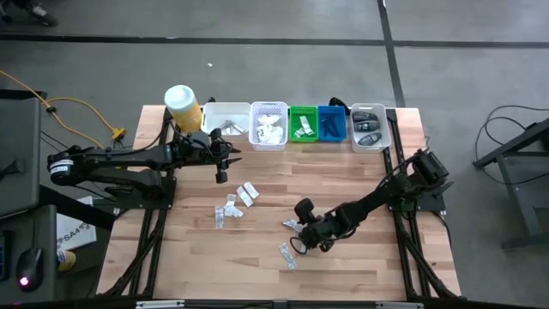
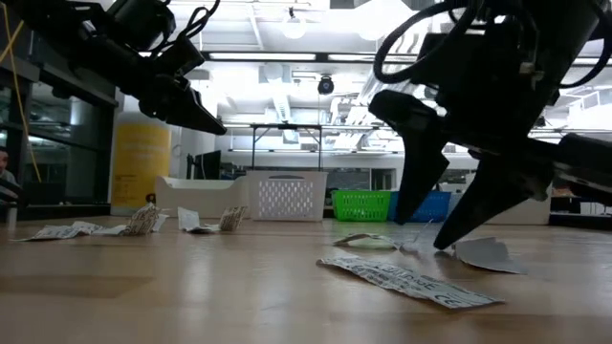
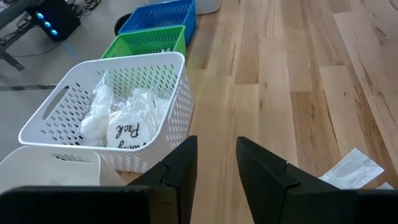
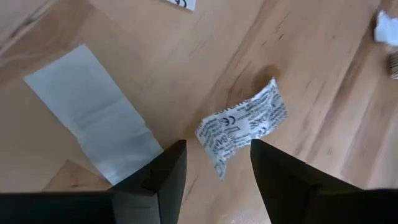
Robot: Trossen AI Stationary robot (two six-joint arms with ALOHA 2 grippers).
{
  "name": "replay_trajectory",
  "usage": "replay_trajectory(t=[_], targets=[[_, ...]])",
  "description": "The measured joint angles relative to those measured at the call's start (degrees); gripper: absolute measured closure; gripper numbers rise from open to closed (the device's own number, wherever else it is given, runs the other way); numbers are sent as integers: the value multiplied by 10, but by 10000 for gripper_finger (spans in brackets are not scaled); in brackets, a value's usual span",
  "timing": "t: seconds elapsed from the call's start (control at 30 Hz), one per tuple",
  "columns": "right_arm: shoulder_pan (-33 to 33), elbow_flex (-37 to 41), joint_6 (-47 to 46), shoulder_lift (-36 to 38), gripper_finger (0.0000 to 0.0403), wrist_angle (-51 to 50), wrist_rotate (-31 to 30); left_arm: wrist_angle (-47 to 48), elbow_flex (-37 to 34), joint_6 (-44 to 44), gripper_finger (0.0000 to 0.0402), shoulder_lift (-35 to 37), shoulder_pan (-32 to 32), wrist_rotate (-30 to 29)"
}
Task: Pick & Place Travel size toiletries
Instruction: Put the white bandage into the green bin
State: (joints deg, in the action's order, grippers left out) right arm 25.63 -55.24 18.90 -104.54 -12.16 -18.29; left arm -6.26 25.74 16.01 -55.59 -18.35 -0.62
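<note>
A flat printed sachet lay nearest on the wooden table, just in front of the right gripper. That gripper was low over the table's right-middle part, its fingers parted and empty, straddling a small crumpled printed sachet that rested on the wood between them. A pale plain packet lay beside it. More sachets were scattered near the table's centre.

The left gripper hung above the table close to the row of bins at the far edge, its fingers slightly apart with nothing between them. Ahead of it stood a white basket holding white packets, then a green basket and a blue basket. A yellow canister stood at the row's left end.
</note>
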Motion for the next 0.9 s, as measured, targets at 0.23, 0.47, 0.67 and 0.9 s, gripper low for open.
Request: replay_trajectory(t=[0.23,0.47,0.67,0.9], targets=[[0,0,20,0,278,5,0,0,0,0,291,0,0,0],[0,0,19,0,369,5,3,0,0,0,291,0,0,0],[-2,0,-34,0,399,24,-46,0,0,0,291,0,0,0],[-33,0,-54,18,400,21,-201,0,0,0,291,0,0,0]])
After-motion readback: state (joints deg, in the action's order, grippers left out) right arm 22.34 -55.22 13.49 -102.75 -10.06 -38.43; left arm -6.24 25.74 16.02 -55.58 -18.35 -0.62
